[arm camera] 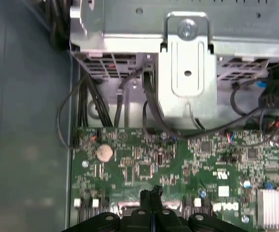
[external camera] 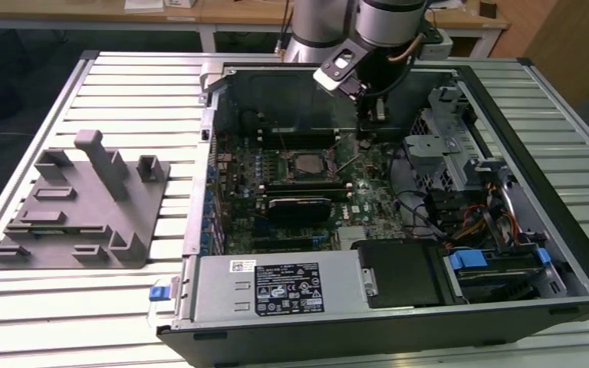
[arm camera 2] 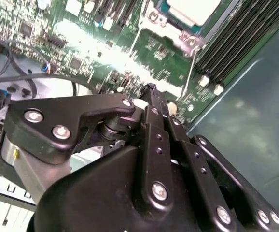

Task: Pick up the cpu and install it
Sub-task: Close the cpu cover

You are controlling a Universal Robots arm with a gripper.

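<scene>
Slatted metal table (external camera: 120, 84), with an open PC case (external camera: 540, 153) lying flat on it and a grey fixture (external camera: 80, 207) well apart on the exterior view's left.

The cpu (external camera: 301, 162) sits inside the socket frame on the motherboard (external camera: 361, 203), not in the gripper. In the second wrist view its pale top plate (arm camera 2: 192, 8) lies flat inside the metal frame.

The gripper (external camera: 366, 132) hangs low over the board, on the exterior view's right of the socket. Its jaws are clenched together with nothing between them, as both wrist views show (arm camera 2: 151, 91) (arm camera: 151, 192).

Judgement: pick and place look done, and the work is at the securing stage. The thin socket lever (arm camera 2: 190, 67) runs just beside the fingertips. Whether they touch it can't be told.

Any further move here calls for fine positioning. The lever is slim, the memory slots (arm camera 2: 236, 38) are near, and small board parts crowd the tips. It also means a firm push without sliding onto the cpu.

What each view adds:
- Exterior view: overall layout, with the arm reaching in from the far side of the case and the power supply (external camera: 274, 287) at the near edge.
- Second wrist view: cpu, lever and tips together.
- First wrist view: the opposite side of the tips, with a coin cell (arm camera: 104, 152), black cables (arm camera: 151, 106) and a metal drive-cage bracket (arm camera: 188, 58).
</scene>
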